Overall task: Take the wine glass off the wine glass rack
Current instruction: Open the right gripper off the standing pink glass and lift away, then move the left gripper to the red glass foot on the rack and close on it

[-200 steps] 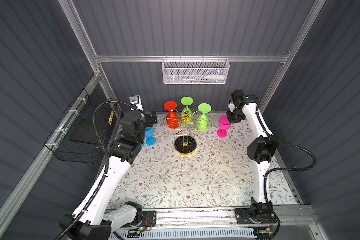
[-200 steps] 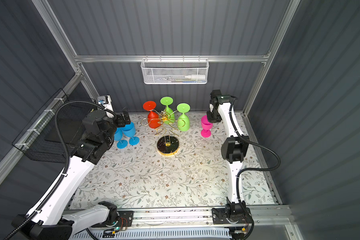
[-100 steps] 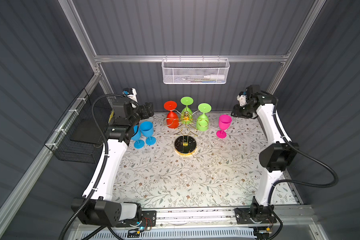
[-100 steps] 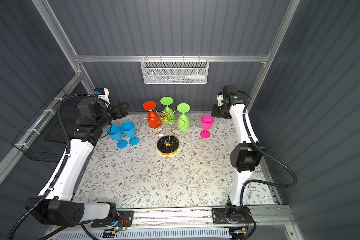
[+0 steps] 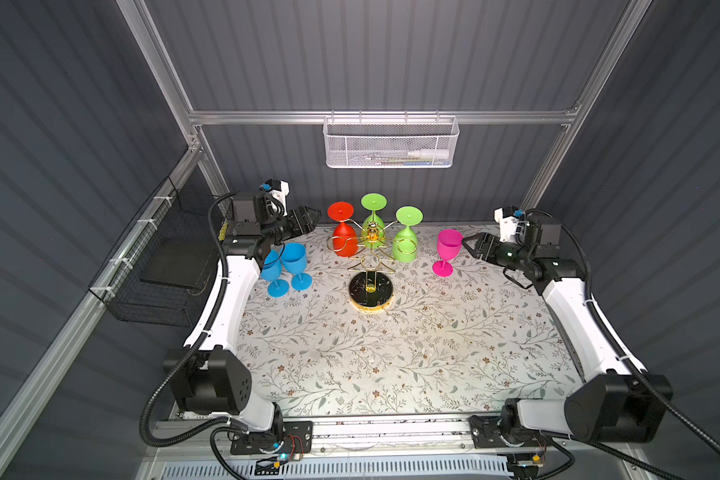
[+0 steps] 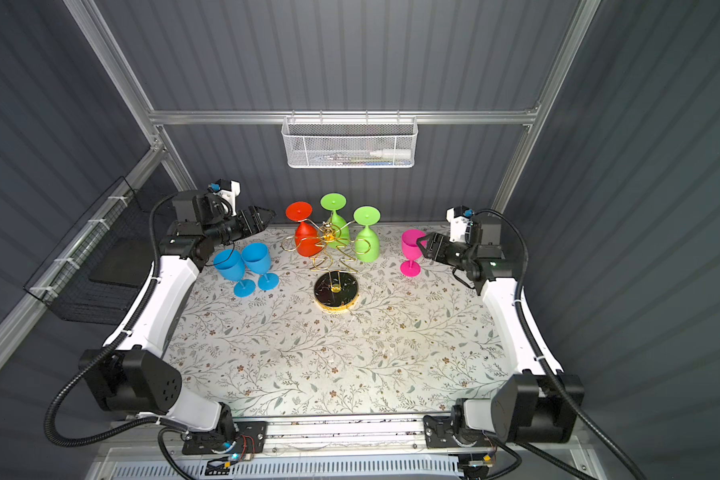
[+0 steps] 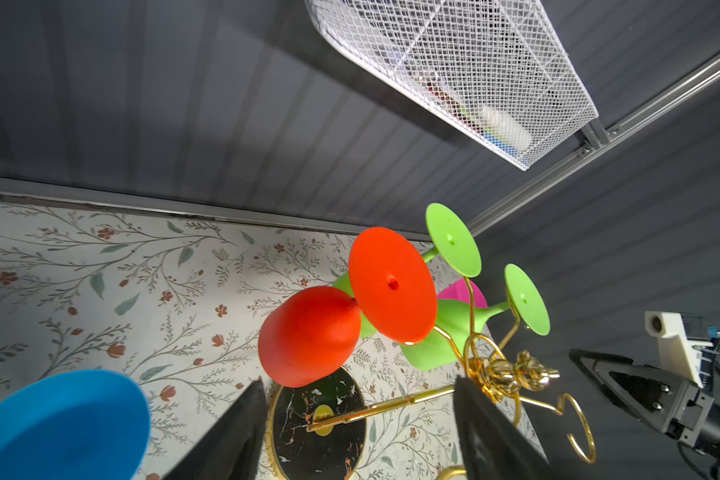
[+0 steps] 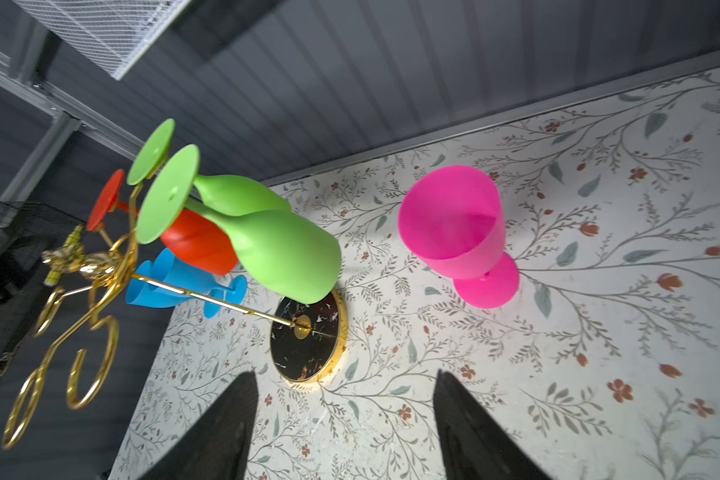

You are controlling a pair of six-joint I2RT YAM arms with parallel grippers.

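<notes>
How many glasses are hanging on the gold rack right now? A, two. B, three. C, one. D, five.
B: the red glass, the rear green glass and the nearer green glass hang upside down on the wine glass rack, while the blue glasses and the pink glass stand on the table.

Wine glass rack is glossy gold wire; red wine glass looks matt
</notes>
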